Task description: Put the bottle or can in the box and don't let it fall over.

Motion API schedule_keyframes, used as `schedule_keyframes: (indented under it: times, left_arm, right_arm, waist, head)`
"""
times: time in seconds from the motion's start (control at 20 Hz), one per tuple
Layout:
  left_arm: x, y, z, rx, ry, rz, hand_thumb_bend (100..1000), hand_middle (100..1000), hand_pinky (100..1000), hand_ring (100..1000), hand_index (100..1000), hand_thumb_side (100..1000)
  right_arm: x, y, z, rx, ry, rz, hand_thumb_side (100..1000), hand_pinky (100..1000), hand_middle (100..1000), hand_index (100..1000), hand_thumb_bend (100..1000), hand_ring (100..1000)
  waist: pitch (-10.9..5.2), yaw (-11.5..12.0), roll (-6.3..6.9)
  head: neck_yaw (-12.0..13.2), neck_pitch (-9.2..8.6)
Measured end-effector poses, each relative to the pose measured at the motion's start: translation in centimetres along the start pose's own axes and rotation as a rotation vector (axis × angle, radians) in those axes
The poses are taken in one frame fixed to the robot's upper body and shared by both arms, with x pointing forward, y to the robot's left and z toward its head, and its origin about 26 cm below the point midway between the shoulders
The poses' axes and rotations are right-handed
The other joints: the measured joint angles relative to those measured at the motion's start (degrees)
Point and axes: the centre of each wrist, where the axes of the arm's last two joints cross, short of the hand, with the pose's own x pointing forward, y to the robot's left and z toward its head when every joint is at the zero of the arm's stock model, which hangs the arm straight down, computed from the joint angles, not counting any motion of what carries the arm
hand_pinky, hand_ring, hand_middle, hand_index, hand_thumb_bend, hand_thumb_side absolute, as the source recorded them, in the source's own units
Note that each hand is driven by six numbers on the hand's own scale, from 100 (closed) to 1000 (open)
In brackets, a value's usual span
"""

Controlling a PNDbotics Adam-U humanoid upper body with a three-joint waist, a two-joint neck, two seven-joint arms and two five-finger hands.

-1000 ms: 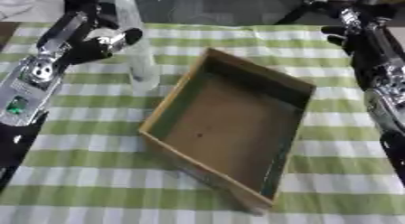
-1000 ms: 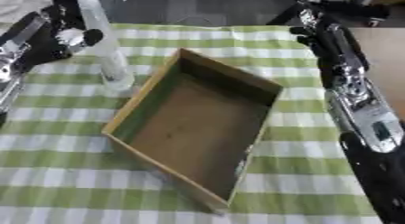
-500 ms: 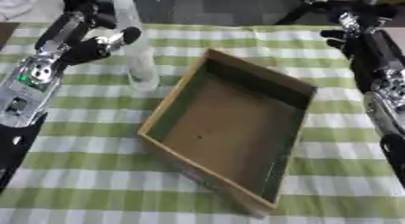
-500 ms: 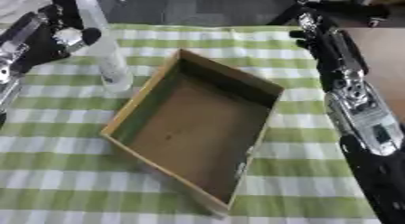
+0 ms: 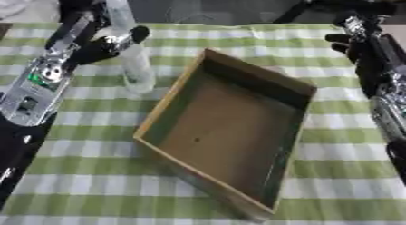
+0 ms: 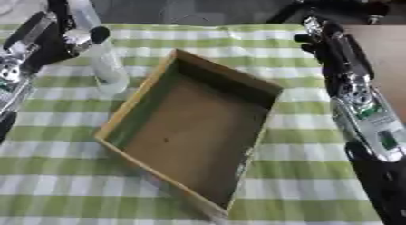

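We see the worktop [image 5: 95, 174], covered with a green and white checked cloth, and on it, lying askew, an open cardboard box [image 5: 226, 129] with nothing inside. At the left of the box, outside it and just beside its left wall, a clear plastic bottle [image 5: 133, 61] stands upright, and our left robot hand [image 5: 107, 42] has its dark fingers open beside the upper part of this bottle. Our right robot hand [image 5: 349, 40] is at the far right, apart from the box, with its fingers open.
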Motion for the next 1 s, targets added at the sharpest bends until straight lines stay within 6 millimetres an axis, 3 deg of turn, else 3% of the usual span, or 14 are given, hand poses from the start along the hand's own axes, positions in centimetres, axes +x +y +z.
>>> schedule_keyframes:
  times: [1.0]
  left_arm:
    - [-0.29,-0.54,-0.26,0.001,0.007,0.009,628,774,993,768,827,559]
  right_arm:
    - [0.37,0.08,-0.26,0.002,-0.01,-0.008,757,900,868,866,100,810]
  waist:
    - [1.53,-0.7,0.15]
  head:
    - [0.1,-0.24]
